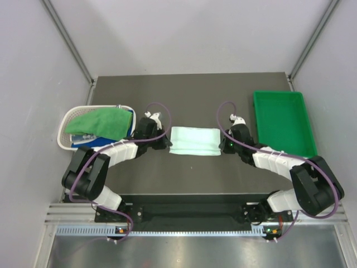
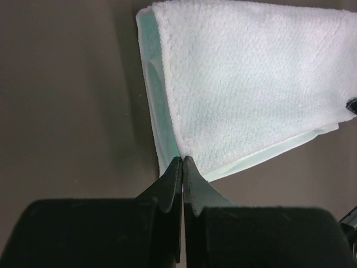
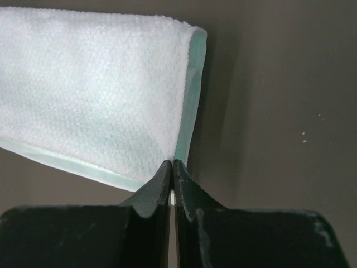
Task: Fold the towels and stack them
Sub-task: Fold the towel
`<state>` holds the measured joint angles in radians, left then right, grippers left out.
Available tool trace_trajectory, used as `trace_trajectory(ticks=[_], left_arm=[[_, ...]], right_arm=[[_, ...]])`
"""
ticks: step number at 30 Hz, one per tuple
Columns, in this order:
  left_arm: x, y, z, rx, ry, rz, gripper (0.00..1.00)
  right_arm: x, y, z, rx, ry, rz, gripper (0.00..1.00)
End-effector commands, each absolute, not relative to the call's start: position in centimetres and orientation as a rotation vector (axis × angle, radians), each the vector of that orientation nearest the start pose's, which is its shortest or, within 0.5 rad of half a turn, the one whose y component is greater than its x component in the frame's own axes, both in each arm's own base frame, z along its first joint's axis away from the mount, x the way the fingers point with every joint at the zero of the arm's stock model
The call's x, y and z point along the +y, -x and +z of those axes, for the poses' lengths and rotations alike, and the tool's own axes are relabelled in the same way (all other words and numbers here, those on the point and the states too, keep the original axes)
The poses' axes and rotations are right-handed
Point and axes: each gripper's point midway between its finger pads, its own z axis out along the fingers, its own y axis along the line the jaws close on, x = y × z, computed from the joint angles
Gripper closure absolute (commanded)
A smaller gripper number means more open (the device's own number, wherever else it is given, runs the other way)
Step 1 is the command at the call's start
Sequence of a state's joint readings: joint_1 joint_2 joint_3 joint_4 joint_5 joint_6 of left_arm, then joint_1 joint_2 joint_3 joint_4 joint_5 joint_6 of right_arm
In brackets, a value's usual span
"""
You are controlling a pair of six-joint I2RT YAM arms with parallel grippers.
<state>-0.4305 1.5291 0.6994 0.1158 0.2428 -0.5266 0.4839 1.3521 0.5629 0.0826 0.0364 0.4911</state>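
Pale mint towel [image 1: 194, 142] lies folded flat in the middle of the table [image 1: 189, 95], between my two arms. My left gripper [image 2: 183, 162] is clamped on a corner at its left end, and my right gripper [image 3: 172, 163] pinches a corner at its right end.

A robotics lab cell: bare grey panel walls [image 1: 33, 67], an aluminium rail [image 1: 189, 219], a dark table [image 1: 189, 100].
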Motion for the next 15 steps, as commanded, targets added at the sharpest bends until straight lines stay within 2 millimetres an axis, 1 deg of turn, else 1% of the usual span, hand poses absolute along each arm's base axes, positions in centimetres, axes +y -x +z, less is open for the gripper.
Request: trace_trajectory(ticks=[1, 7, 11, 13, 14, 15], left_arm=[[-21.5, -31.4, 6.3, 2.349, -0.019, -0.771, 1.0], [-21.4, -31.0, 6.4, 2.353, -0.022, -0.767, 1.0], [-21.5, -30.6, 6.0, 2.369, -0.031, -0.776, 1.0], [-21.5, -30.4, 5.8, 2.376, -0.034, -0.78, 0.99], [-21.5, -30.3, 5.7, 2.38, -0.034, -0.781, 0.97], [-21.5, -30.1, 5.6, 2.385, -0.04, -0.784, 0.95]], right_arm=[[17.6, -30.2, 6.2, 2.262, -0.04, 0.49, 0.98], [17.6, -29.7, 5.7, 2.265, -0.043, 0.49, 0.98], [17.6, -29.5, 5.4, 2.273, -0.042, 0.489, 0.95], [17.6, -29.4, 5.4, 2.272, -0.041, 0.493, 0.91], [17.6, -29.4, 5.5, 2.268, -0.045, 0.497, 0.9], [17.7, -29.4, 5.8, 2.261, -0.044, 0.5, 0.87]])
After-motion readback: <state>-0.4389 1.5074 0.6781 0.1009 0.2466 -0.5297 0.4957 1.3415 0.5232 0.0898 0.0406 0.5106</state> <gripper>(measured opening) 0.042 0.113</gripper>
